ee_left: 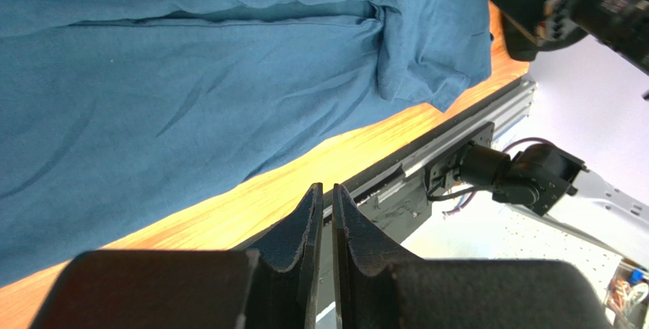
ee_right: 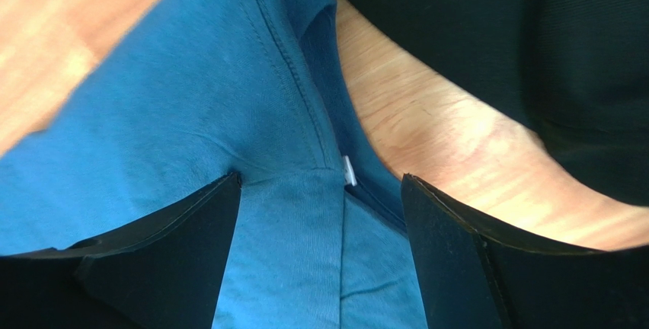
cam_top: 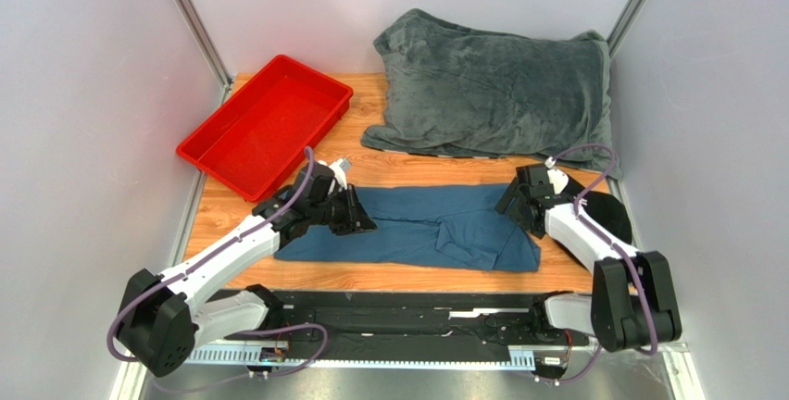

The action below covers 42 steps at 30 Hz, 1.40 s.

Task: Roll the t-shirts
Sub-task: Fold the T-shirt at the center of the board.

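- I am holding the left gripper pressed together and empty over the left end of the t-shirt, probably to start the roll there.
- The t-shirt is lying as a long folded strip along the near edge of the table.
- I am hovering the right gripper spread wide astride the collar end, probably to steady it.
- A white tag is showing, too small to read.
- A black cap is sitting at the right edge.
- A red tray is filling the far left corner and a grey pillow the far right.

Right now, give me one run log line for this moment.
t-shirt: flat on table, not yet rolled | left gripper: shut, at shirt's left end | right gripper: open, straddling collar end
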{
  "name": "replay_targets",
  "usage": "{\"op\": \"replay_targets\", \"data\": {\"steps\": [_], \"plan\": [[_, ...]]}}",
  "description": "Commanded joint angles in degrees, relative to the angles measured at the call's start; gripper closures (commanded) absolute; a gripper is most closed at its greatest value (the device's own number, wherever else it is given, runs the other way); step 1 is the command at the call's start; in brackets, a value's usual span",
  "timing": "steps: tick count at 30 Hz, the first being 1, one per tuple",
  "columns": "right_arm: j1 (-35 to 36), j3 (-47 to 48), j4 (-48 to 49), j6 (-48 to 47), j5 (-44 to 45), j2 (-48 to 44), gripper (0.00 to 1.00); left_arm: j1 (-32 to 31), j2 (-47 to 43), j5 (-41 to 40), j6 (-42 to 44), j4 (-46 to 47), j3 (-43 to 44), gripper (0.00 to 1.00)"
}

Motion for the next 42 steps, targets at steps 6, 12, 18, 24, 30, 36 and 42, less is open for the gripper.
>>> {"op": "replay_targets", "data": {"steps": [6,12,18,24,30,36,42], "plan": [[0.41,2.19,1.19,2.81,-3.96,6.69,0.30,-0.13,-1.86,1.76,-0.49,1.16,-0.22,0.83],[5.85,10.16,-9.34,4.22,6.22,7.92,0.91,-0.13,-1.94,1.06,-0.32,0.89,0.04,0.83],[13.94,23.10,-26.21,2.82,21.87,9.77,1.00,-0.13,-1.59,0.27,-0.40,0.72,-0.04,0.83],[15.00,34.88,-35.89,-3.33,32.42,13.19,1.00,-0.13,-0.89,0.10,-0.14,0.19,0.30,0.83],[12.73,40.95,-37.57,-12.36,43.50,17.94,1.00,-0.04,0.08,0.18,0.56,-1.04,1.01,0.83],[6.58,42.98,-31.16,-19.77,45.09,20.49,0.92,2.41,0.34,0.17,-0.84,-0.87,0.04,0.81],[4.46,47.19,-31.15,-20.48,40.35,20.84,0.52,8.39,2.45,0.10,-0.50,-0.16,1.97,0.77]]}}
